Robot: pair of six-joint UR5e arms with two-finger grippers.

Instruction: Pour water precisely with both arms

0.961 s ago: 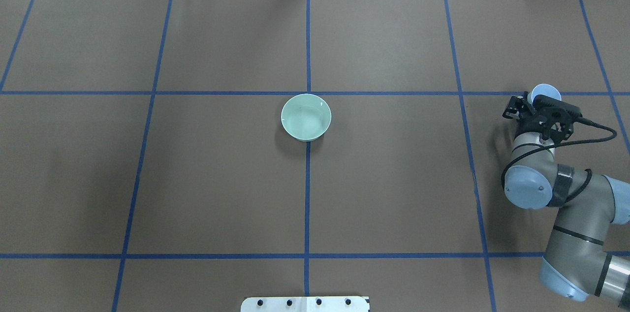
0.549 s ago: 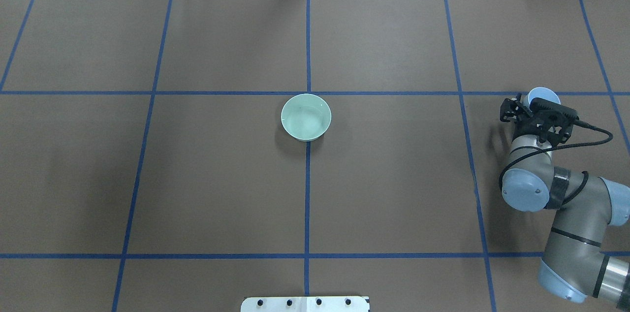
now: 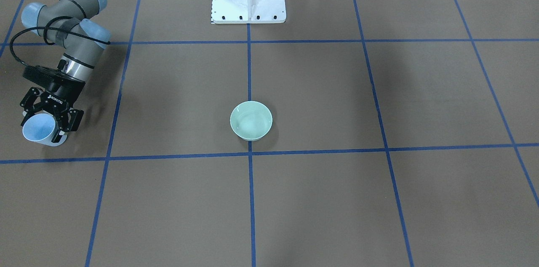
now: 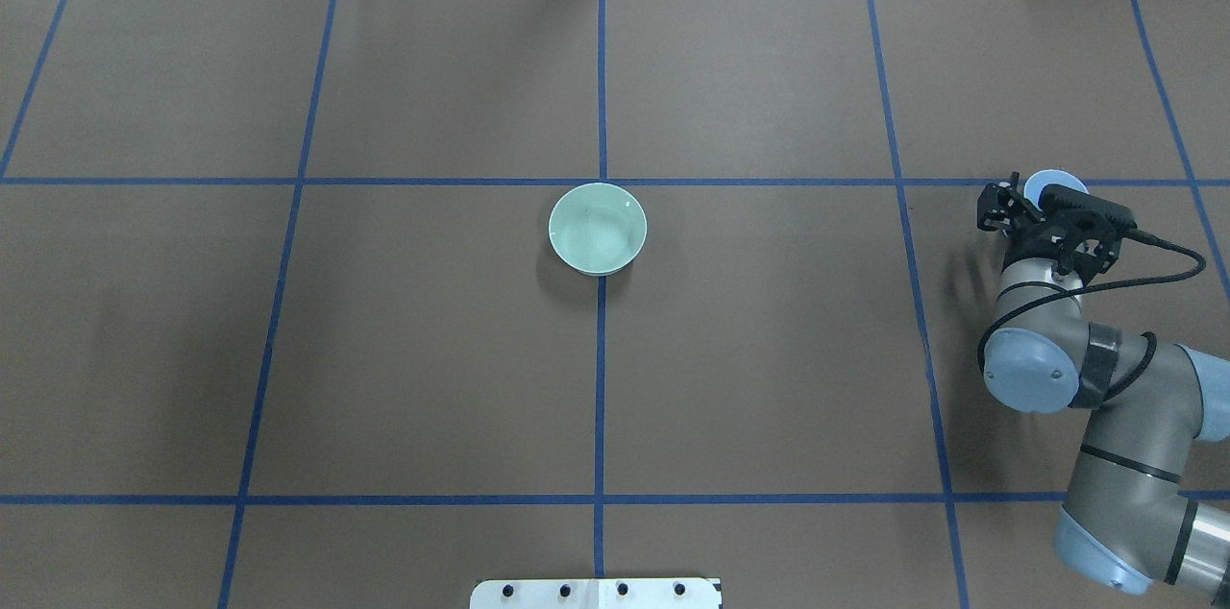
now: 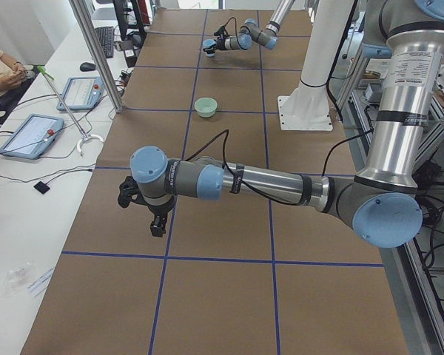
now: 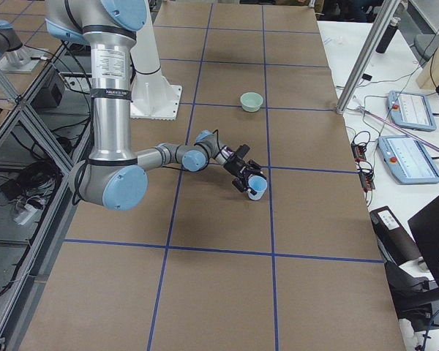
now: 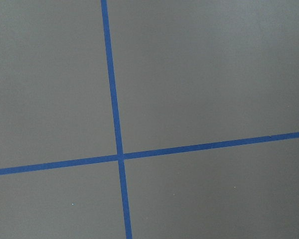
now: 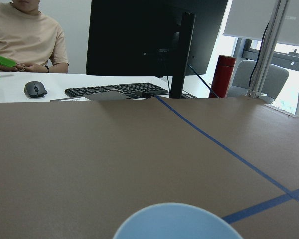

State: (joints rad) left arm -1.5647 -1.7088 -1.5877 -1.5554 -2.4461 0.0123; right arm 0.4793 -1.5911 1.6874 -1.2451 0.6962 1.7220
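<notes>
Water (image 4: 598,234): I read it only as a faint sheen in the bowl (image 4: 552,229), so prob. already poured. Table (image 4: 432,350) same as before. R arm (image 4: 1124,398) is far out on its own side, well apart from the bowl. Over the last sec its wrist crept slightly inward, so less cup shows from overhead. L arm (image 5: 229,180) hangs over bare tape lines. L gripper (image 5: 157,225): can't tell if open. Bowl hasn't moved. R gripper (image 3: 47,120) is open round the blue cup (image 3: 36,130), mouth tipped away from the robot.
</notes>
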